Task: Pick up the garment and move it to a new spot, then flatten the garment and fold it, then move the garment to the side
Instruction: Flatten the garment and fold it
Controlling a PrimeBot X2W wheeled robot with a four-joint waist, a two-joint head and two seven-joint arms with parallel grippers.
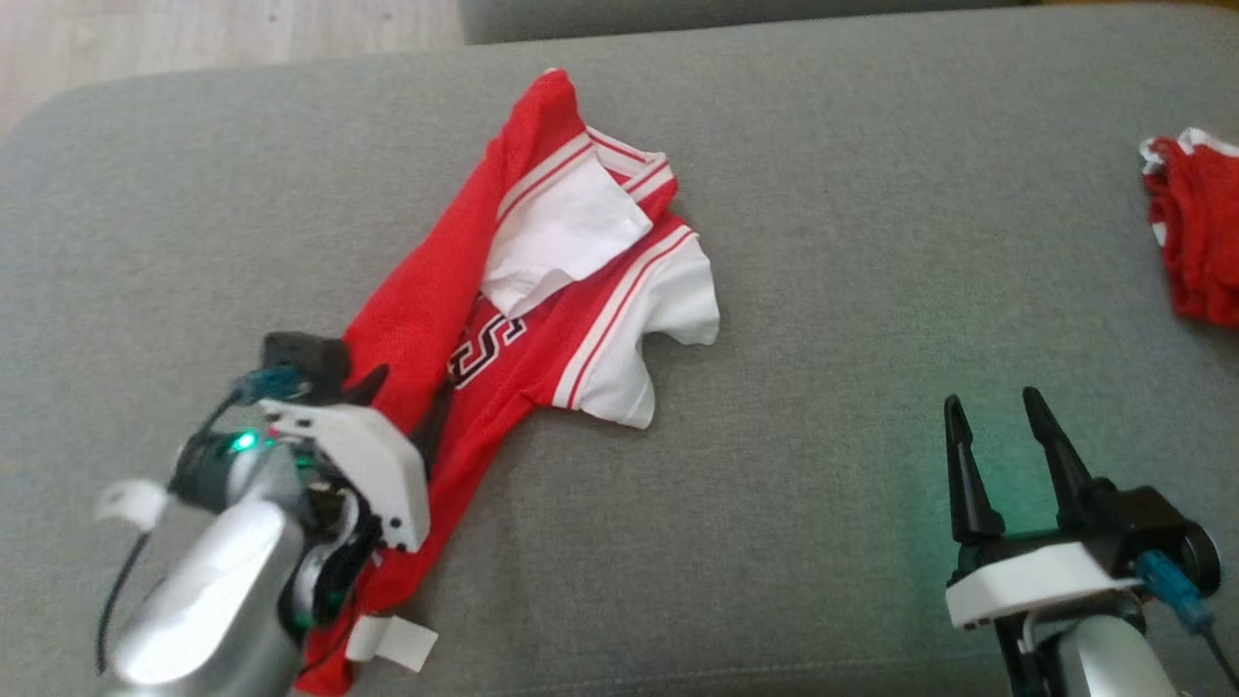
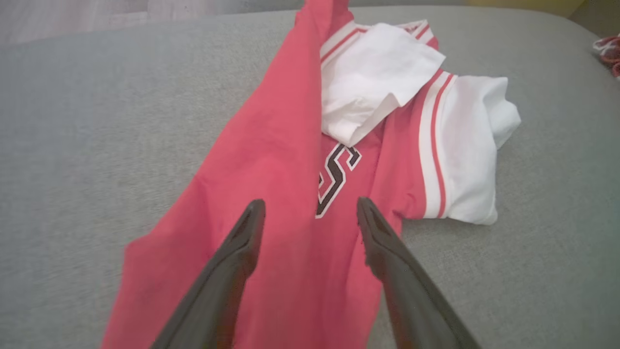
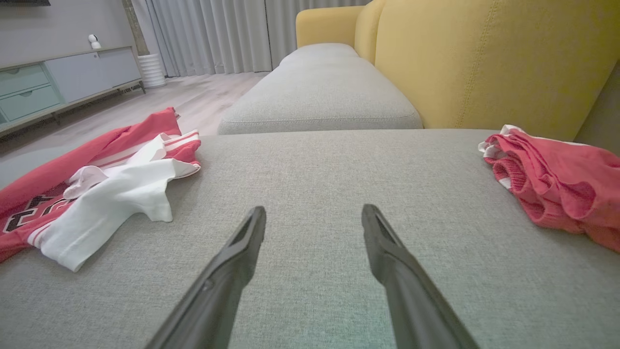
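Early days, judging by the garment (image 1: 503, 319): strewn in a long rumpled strip across the grey sofa cushion (image 1: 823, 194), running from 7 o'clock to 1 o'clock in the head view. One white sleeve flopped over the chest, half hiding the lettering. No flattening, no fold, no shift to the side yet; whether already moved to its new spot, impossible to say.

Left tool (image 2: 310, 211) spread wide with nothing between its fingers, poised just over the red cloth near the hem end, sleeves and collar off toward 1 o'clock. Right tool (image 1: 994, 399) likewise wide and holding nothing, above bare cushion, well apart from the garment at its 4 o'clock. Second red bundle (image 1: 1195, 232) far off at 3 o'clock.
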